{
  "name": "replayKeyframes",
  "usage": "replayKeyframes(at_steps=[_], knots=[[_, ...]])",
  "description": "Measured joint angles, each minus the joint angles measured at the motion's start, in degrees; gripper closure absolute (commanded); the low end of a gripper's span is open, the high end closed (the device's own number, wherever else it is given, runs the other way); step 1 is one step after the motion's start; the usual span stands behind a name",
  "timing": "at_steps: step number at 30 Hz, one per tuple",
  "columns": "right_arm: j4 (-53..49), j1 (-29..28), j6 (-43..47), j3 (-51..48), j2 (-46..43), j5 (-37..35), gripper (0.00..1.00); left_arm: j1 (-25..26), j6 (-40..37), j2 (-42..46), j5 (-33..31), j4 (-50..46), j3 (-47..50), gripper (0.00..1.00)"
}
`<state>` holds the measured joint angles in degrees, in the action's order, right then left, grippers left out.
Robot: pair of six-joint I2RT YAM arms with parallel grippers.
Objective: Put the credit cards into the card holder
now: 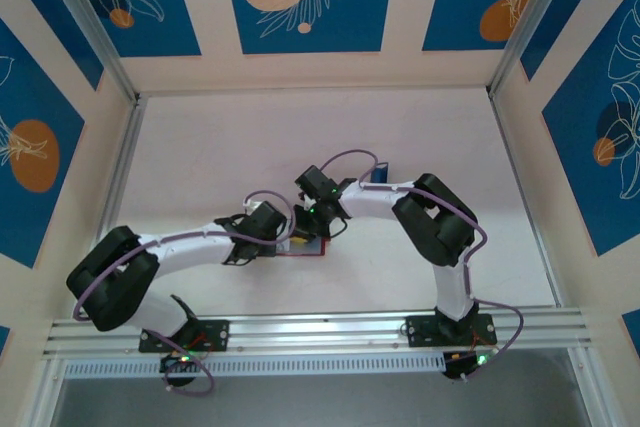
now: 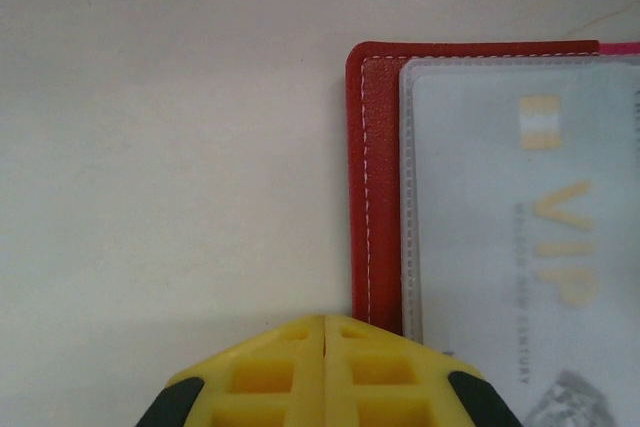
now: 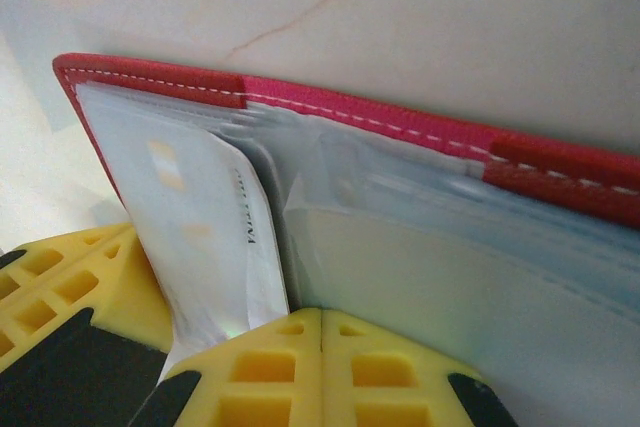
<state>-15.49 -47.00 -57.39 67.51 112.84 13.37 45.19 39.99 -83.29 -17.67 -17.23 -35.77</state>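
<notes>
Left wrist: the left gripper (image 2: 325,375), yellow jaws pressed together and empty, sits at the left edge of the open red stitched card holder (image 2: 376,187), with a pale VIP credit card (image 2: 545,217) sleeved inside. Bare white table (image 2: 160,147) lies leftward. The right gripper (image 3: 322,365), likewise closed, sits against the clear sleeves (image 3: 420,247).

1. Card holder (image 1: 308,248): red wallet with white stitching along the edge. It lies open on the white surface (image 1: 300,137), inside facing up, around the middle and toward the near side.
2. The spine strip is pinker than the red covers.
3. Clear sleeves (image 3: 430,247): a pale, frosted stack fills the inside, and a red border shows around it.
4. Card (image 2: 540,217): pale, with gold "VIP" lettering and a gold chip mark. It sits inside a clear sleeve, and the small print is blurred through the plastic.
5. In the right wrist view the sleeve with the card looks lifted and bowed near the spine, while the other sleeves lie flatter.
</notes>
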Motion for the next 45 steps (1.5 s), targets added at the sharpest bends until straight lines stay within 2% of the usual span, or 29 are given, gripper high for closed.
replayKeyframes(at_steps=[11, 15, 25, 30, 33, 40, 42, 45], knots=[[-1.0, -0.3, -0.4, 0.8, 0.2, -0.7, 1.0, 0.6, 0.5, -0.3, -1.0, -1.0, -0.7, 1.0], [-6.6, -1.2, 3.0, 4.0, 0.1, -4.5, 0.99, 0.6, 1.6, 0.8, -0.8, -1.1, -0.3, 0.93], [-22.9, -1.5, 10.2, 9.6, -9.8, -16.2, 0.75, -1.4, 3.2, 5.3, 4.2, 0.2, 2.1, 0.85], [-30.2, -1.4, 11.1, 9.9, -9.7, -23.7, 0.61, -1.7, 3.2, 7.7, 6.2, 0.3, 2.1, 0.85], [-32.5, -1.4, 11.2, 10.0, -8.0, -26.4, 0.59, -1.7, 3.2, 7.8, 7.0, 0.3, 2.2, 0.85], [-35.4, -1.6, 11.4, 12.4, -2.6, -31.1, 0.62, -1.8, 3.2, 6.9, 7.8, 0.8, 2.6, 0.85], [-35.6, -1.7, 11.4, 13.0, -1.9, -31.7, 0.67, -1.8, 3.2, 6.7, 7.9, 1.0, 2.6, 0.85], [-36.0, -1.7, 11.4, 13.1, -1.7, -32.2, 0.82, -1.8, 3.2, 6.2, 8.2, 1.4, 2.6, 0.85]])
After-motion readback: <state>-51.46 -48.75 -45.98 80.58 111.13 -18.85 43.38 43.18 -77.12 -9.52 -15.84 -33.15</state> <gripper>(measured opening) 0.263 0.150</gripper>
